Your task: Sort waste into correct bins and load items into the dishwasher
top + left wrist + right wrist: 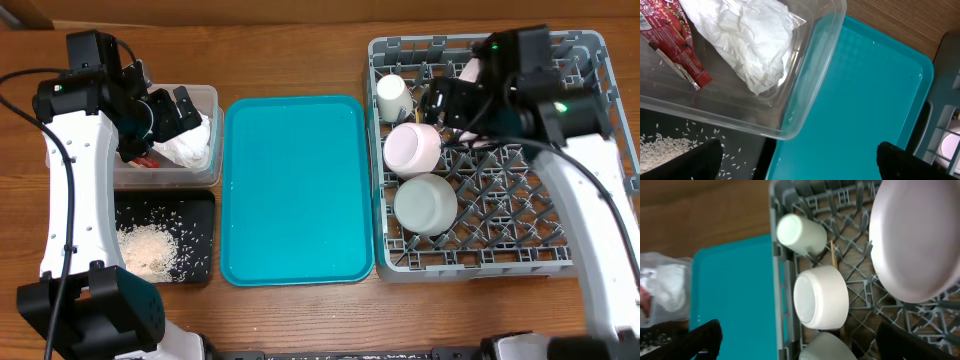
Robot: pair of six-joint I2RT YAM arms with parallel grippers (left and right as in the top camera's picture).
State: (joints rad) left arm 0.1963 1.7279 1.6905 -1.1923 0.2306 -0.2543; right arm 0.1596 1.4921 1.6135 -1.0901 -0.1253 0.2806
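The crumpled white napkin (pixel 190 145) (pixel 750 40) and the red-and-silver wrapper (pixel 146 160) (pixel 675 35) lie in the clear tub (pixel 205 95) (pixel 805 100). Rice (pixel 148 248) (pixel 660 150) lies in the black tray (pixel 200 215). My left gripper (pixel 172 110) (pixel 800 167) is open and empty above the tub. In the grey dish rack (pixel 560 250) (pixel 777 260) are the white cup (pixel 393 97) (pixel 800 232), pinkish bowl (pixel 412 148) (pixel 822 297), white-grey bowl (pixel 425 203) (pixel 827 347), pink plate (pixel 915 240) and a chopstick (pixel 833 255). My right gripper (pixel 448 103) (pixel 805 342) is open above the rack.
The large teal tray (pixel 295 190) (pixel 865 90) (pixel 735 290) lies between the bins and the rack. The wooden table (pixel 300 50) shows around it. My right arm hides most of the plate in the overhead view.
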